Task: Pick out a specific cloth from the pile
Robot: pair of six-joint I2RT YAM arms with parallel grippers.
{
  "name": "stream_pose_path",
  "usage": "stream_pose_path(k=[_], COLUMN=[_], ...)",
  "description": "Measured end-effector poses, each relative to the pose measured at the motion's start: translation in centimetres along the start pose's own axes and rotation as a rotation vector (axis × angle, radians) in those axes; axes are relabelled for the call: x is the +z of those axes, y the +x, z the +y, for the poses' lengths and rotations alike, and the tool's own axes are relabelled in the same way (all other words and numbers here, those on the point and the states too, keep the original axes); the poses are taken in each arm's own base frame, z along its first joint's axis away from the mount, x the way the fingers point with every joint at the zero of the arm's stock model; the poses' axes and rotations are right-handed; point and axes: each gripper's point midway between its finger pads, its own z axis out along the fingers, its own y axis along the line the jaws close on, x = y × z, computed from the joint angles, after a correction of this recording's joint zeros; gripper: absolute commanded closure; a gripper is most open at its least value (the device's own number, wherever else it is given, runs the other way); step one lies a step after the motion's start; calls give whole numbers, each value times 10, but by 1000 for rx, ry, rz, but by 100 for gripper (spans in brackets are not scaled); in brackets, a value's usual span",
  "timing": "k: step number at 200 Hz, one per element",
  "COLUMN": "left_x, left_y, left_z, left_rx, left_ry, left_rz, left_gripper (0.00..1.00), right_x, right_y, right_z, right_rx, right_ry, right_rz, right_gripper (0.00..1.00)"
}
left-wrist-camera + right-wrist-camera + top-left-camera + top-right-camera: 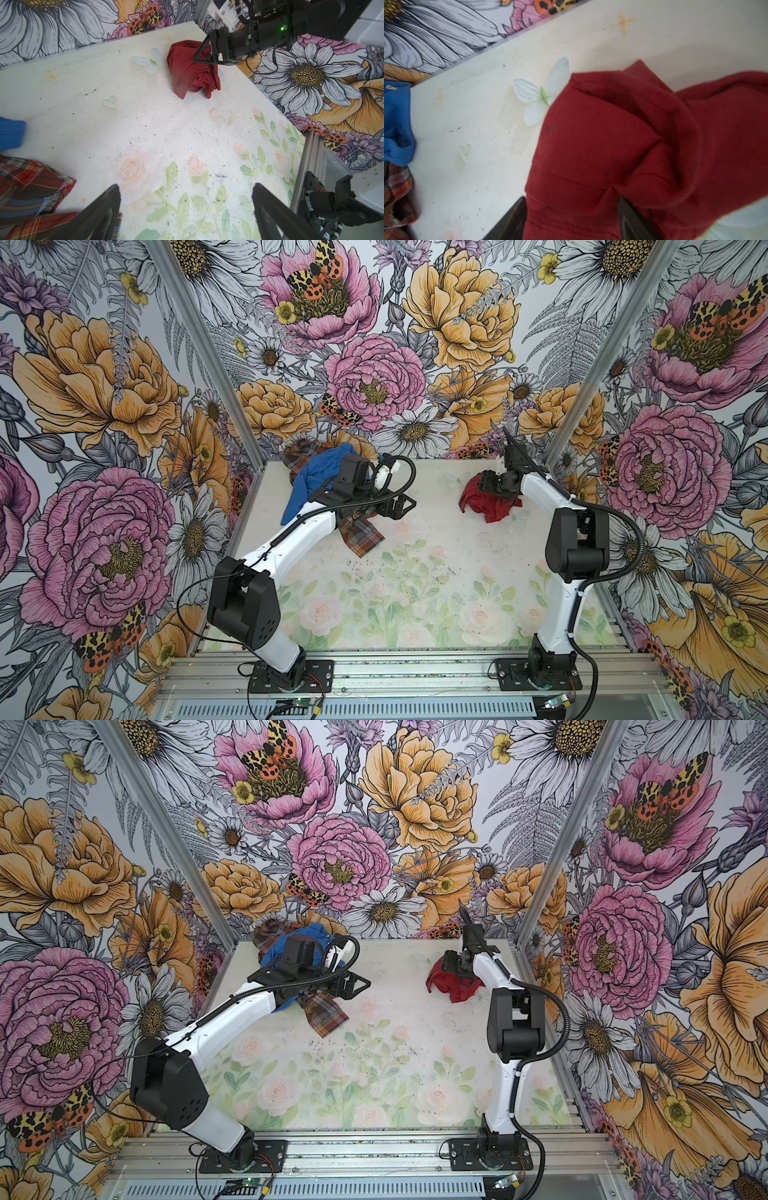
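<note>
The cloth (492, 508) (455, 988), plain red, lies bunched on the table at the back right, apart from the pile. My right gripper (482, 489) (572, 207) is down on it with its jaws apart. Red fabric (612, 145) fills the gap between them, and the cloth still rests on the table (191, 70). The pile sits at the back left: a blue cloth (320, 477) (305, 936) over a plaid cloth (359, 535) (326, 1013). My left gripper (405, 506) (186, 187) hovers open beside the pile, over bare table, holding nothing.
Flowered walls close in the table (415, 572) at the back and on both sides, with aluminium posts (561, 439) at the back corners. A metal rail (415, 672) with both arm bases runs along the front. Pale flower prints mark the table top.
</note>
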Motion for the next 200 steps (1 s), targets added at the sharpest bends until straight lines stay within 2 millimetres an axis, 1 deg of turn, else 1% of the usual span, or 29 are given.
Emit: stream_pose_path(k=[20,42,77,97,124,137,151,168,179,188,200], left_x=[0,0,0,0,0,-1,-3,-10,-17,-25,-38], left_y=[0,0,0,0,0,0,-1,-6,-10,-15,-20], left_z=[0,0,1,1,1,2,2,8,12,19,34], left_rx=[-1,-1,0,2,6,8,12,26,35,43,45], left_ry=[-1,-1,-1,-1,-2,-3,-7,-37,-70,-113,-197], left_rz=[0,0,0,0,0,-1,-4,-19,-37,-56,-91], left_gripper=[1,1,1,1,1,1,1,1,1,1,1], right_x=[10,16,19,12,-12,-31,-56,-87,-106,-117,-133], right_y=[23,36,38,36,22,11,-1,-9,-7,-2,17], right_z=[-13,-21,-21,-20,-10,-3,6,16,20,22,19], right_rx=[17,26,23,20,9,0,-11,-26,-30,-45,-59], right_ry=[22,33,28,24,5,-9,-31,-61,-83,-99,-116], right_rz=[55,84,69,56,-2,-46,-103,-173,-221,-262,-315], right_gripper=[30,30,31,31,30,29,27,17,11,10,7])
